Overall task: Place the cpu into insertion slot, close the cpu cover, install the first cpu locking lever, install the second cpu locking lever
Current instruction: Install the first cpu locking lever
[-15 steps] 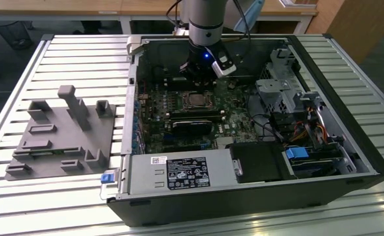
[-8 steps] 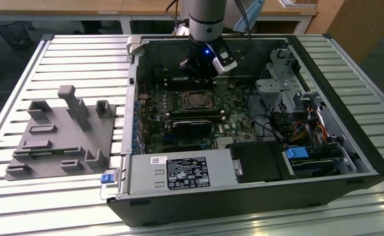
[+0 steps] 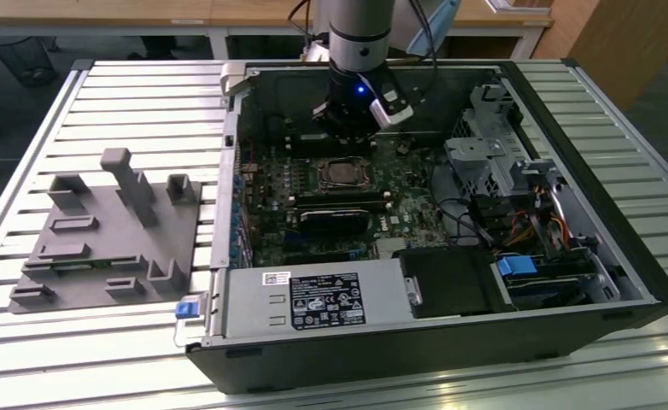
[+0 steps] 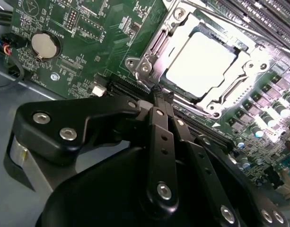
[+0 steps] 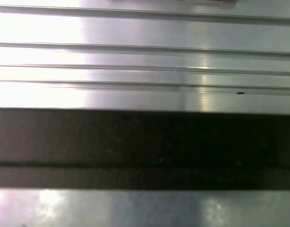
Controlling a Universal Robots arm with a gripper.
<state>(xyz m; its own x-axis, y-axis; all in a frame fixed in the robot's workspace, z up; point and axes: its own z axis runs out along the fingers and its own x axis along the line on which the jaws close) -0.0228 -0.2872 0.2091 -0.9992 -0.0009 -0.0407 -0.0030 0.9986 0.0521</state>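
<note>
cpu [image 4: 201, 66] flat in insertion slot [image 4: 182, 28]

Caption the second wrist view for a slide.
The hand, fingers together, sits at the edge of the insertion slot, where the cpu lies under its metal cover frame.

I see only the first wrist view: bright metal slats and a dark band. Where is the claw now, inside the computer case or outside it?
Observer: In the exterior view the claw is inside the open computer case, low over the green board.
Operator: Is the cpu in its slot?
Observer: Yes. In the second wrist view the cpu lies in the insertion slot, with metal framing its silver top.
Operator: How near is the claw to it?
Observer: Its tips are at the slot's edge, beside the cpu, and closed together.
</note>
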